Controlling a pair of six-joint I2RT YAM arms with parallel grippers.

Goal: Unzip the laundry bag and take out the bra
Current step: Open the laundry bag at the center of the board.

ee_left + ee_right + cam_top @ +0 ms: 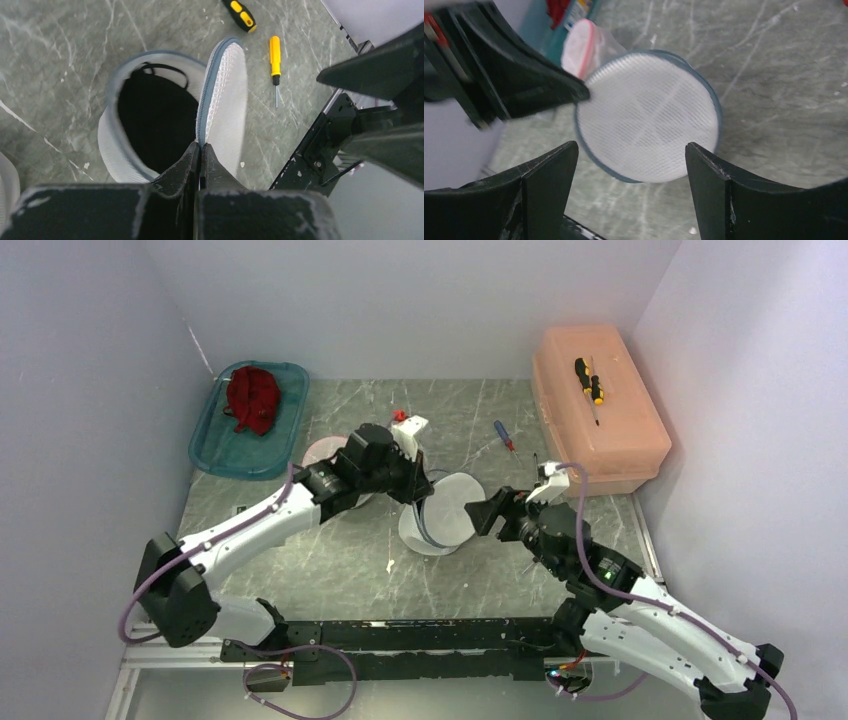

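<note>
My left claw [201,150] is clenched on the zipped rim of the lid [225,100], holding that round mesh flap up on edge. Beside it the laundry bag [440,520] sits mid-table between my two arms, its mouth open. The dark mass inside, with a thin strap showing at the far rim, I take to be the bra [155,120]. My right claw [631,150] hangs released, fingers wide, just right of the bag, and it looks square onto the flat outer face of the lid. So the lid stands between that claw and the mouth, which lies on the lid's left side. I judge the right claw must come over the rim or around it, not straight in.
</note>
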